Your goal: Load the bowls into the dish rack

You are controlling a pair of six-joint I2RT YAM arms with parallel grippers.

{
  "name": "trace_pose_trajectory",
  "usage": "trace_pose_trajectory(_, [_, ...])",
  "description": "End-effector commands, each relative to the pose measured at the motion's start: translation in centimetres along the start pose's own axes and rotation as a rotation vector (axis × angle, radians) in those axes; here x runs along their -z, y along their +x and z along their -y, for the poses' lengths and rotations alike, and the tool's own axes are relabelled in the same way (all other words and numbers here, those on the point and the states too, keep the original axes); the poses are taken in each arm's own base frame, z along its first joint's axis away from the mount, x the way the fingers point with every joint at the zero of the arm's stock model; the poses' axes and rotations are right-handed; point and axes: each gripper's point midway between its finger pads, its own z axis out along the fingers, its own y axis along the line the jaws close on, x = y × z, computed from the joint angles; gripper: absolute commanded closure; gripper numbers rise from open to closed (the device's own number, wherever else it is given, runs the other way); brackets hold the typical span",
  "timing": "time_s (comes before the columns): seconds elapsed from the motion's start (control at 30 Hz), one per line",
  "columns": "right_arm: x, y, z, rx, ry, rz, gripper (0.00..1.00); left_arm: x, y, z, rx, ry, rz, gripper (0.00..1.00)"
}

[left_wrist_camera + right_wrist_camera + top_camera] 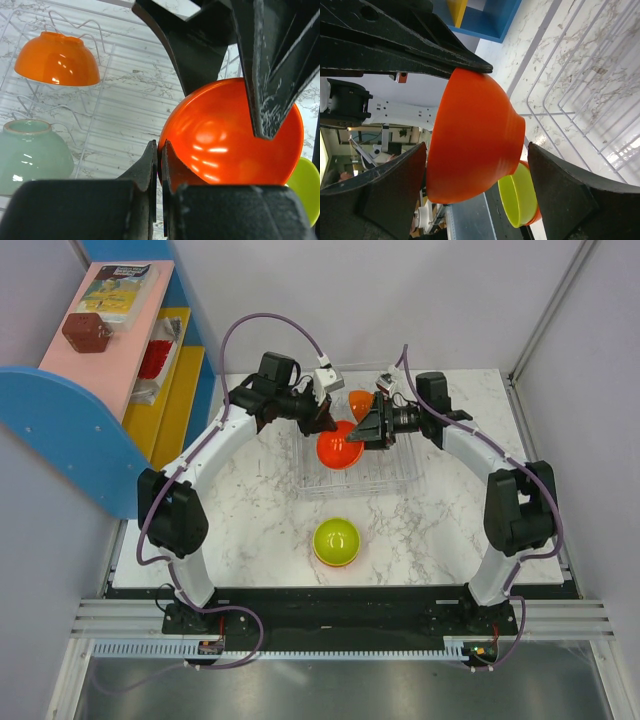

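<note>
silvery wire dish rack (395, 475) lies flat, a small orange bowl (361, 403) and a pale green bowl (30, 155) upturned inside it. a red-orange bowl (338, 448) hangs tilted above the rack; a lime bowl (337, 541) sits upright on the table (450, 530) near its front edge.

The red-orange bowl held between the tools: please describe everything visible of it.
The red-orange bowl is glossy and smooth, with a small foot ring. It hangs above the dish rack, its opening mostly upward. The left tool pinches its rim, shut. The right tool stands open, one finger on each side of its body; contact there is unclear.
</note>
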Motion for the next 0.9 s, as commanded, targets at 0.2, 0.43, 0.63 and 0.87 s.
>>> trace_pose_trajectory(0.2, [-1.0,0.7,-0.5,0.018,-0.046,-0.038,0.22,0.6,-2.8,0.4,-0.036,0.008,0.079,0.98])
trace_pose_trajectory(0.43, [-0.9,0.9,-1.0,0.027,-0.071,-0.053,0.31,0.7,-2.6,0.3,-0.046,0.000,0.073,0.98])
trace_pose_trajectory(0.63, [-0.9,1.2,-1.3,0.032,-0.099,-0.069,0.75,0.5,-1.9,0.3,-0.038,0.002,0.062,0.98])
trace_pose_trajectory(0.87, [-0.7,1.1,-1.4,0.050,-0.081,-0.045,1.00,0.0,-0.8,0.4,-0.016,0.009,0.040,0.71])
